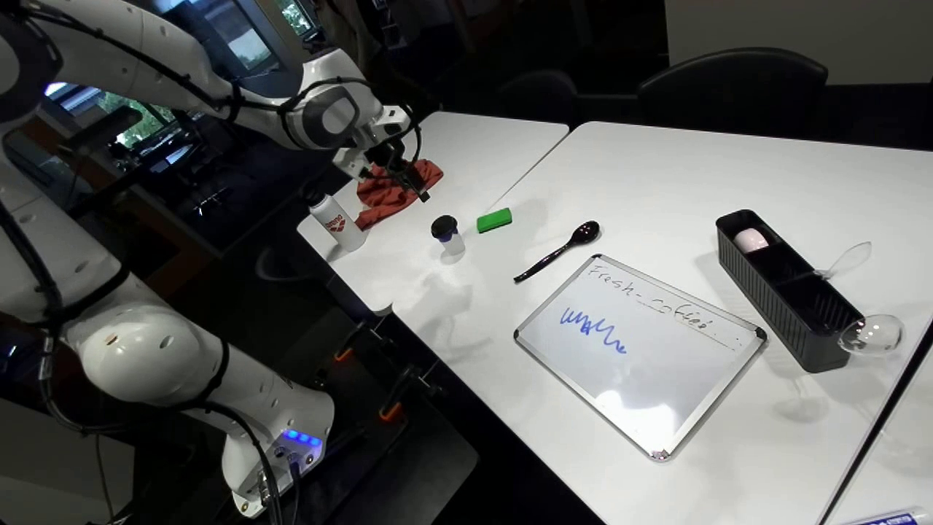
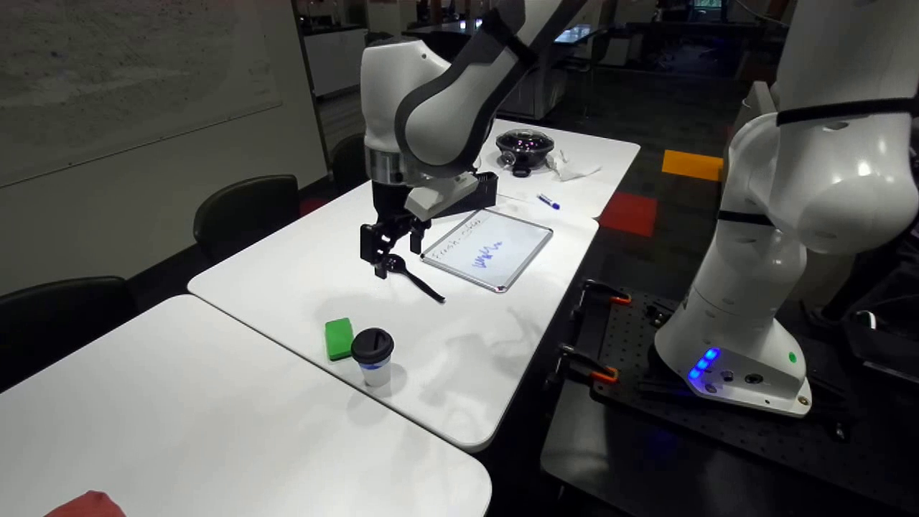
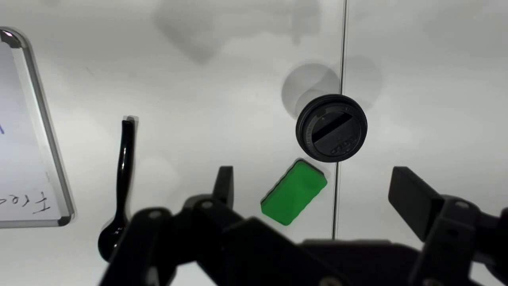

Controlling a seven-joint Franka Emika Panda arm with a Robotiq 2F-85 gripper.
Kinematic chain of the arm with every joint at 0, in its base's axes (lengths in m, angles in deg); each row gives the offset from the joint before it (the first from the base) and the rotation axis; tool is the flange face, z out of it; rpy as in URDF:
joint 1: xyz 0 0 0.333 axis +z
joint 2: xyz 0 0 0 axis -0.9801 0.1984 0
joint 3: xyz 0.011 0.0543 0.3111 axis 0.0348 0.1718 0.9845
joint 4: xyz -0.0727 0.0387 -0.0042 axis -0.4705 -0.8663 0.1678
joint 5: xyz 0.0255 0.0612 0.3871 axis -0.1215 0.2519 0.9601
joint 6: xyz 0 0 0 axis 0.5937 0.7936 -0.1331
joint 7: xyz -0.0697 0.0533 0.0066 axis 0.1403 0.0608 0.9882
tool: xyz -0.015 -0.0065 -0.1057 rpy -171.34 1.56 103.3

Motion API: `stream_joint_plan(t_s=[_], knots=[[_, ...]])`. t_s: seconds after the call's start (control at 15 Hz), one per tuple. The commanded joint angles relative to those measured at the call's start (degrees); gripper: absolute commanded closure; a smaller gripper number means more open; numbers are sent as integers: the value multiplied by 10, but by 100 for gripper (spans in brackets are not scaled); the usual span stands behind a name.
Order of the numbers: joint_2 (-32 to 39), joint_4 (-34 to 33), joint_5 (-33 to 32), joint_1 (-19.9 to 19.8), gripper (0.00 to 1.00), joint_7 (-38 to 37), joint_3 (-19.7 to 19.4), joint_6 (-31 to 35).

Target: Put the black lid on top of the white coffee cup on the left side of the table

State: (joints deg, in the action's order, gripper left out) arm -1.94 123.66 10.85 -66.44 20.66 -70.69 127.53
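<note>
Your gripper [image 3: 313, 183] hangs spread and empty; the black lid [image 3: 332, 129] already sits on the white coffee cup [image 2: 375, 374], upright on the table [image 2: 287, 287]. Descend off-centre and you could tip the cup; the green block [image 3: 294, 193] just beside it might foul your approach.

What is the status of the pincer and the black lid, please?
Pincer open, holding nothing. Black lid sits on the white coffee cup; full seating unclear. Green block beside cup, likely not obstructing.
</note>
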Motion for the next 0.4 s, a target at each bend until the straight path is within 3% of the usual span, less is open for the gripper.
stream_joint_plan(t_s=[0.0,0.33], knots=[[-140,103,-29,-32,0,-12,-7,13],[-245,158,-26,-81,0,-1,1,5]])
